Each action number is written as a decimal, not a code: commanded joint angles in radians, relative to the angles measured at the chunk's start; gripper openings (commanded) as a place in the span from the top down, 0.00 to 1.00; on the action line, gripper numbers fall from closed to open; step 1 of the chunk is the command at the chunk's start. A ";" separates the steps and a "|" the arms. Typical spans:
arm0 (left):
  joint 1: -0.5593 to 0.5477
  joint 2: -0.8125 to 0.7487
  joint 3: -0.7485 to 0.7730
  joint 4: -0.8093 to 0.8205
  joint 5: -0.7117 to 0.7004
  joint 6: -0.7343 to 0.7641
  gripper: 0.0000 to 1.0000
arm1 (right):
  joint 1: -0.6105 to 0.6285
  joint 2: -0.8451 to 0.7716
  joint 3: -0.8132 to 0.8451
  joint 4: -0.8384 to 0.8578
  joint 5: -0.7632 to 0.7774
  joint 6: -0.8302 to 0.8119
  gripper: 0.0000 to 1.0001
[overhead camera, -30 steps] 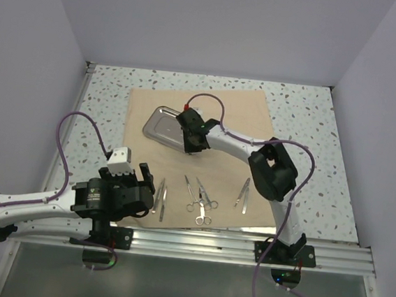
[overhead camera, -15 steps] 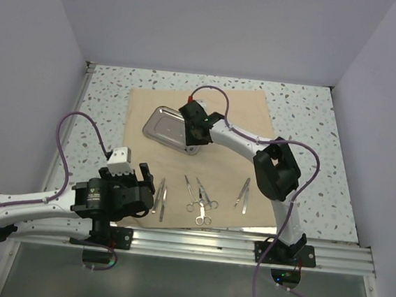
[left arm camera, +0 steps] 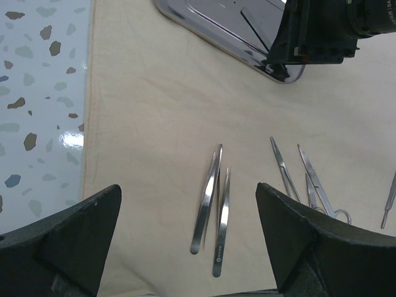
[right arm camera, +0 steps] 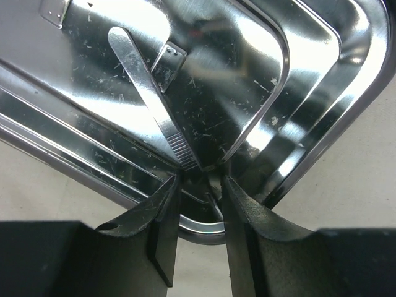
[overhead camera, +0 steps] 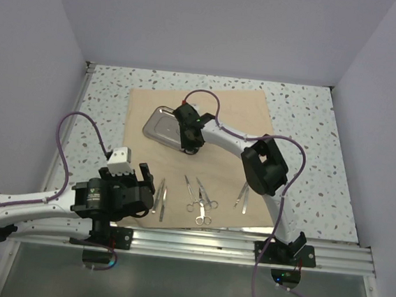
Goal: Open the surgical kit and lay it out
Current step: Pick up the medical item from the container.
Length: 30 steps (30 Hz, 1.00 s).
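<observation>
Your right claw (right arm camera: 199,185) stands slightly parted, straddling the tip of the tweezers (right arm camera: 148,93) lying in the tray (right arm camera: 247,55) on the cloth (overhead camera: 244,107). Your left claw (left arm camera: 189,210) gapes wide, empty, over the cloth's near-left corner.

Right tool (right arm camera: 199,183) slightly parted — straddling tweezers (right arm camera: 146,94) tip in steel tray (right arm camera: 346,93).

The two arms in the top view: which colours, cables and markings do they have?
Both the left arm and the right arm have white link shells and bulky black joint housings. A thin purple cable loops along each. The left wrist carries a small white block; a red tag sits near the right wrist. The jaws are matte black.
</observation>
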 commanded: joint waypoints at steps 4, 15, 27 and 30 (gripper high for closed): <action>-0.005 -0.003 -0.003 0.001 -0.048 -0.020 0.06 | 0.014 0.013 0.004 -0.012 -0.036 0.007 0.64; -0.005 -0.004 -0.003 0.001 -0.047 -0.020 0.06 | 0.027 0.054 -0.025 -0.027 -0.057 0.005 1.00; -0.005 -0.003 -0.003 0.001 -0.047 -0.020 0.06 | 0.028 -0.009 0.027 -0.034 -0.007 -0.028 1.00; -0.005 -0.003 -0.003 0.001 -0.048 -0.018 0.06 | 0.025 -0.065 0.045 -0.044 0.041 -0.044 1.00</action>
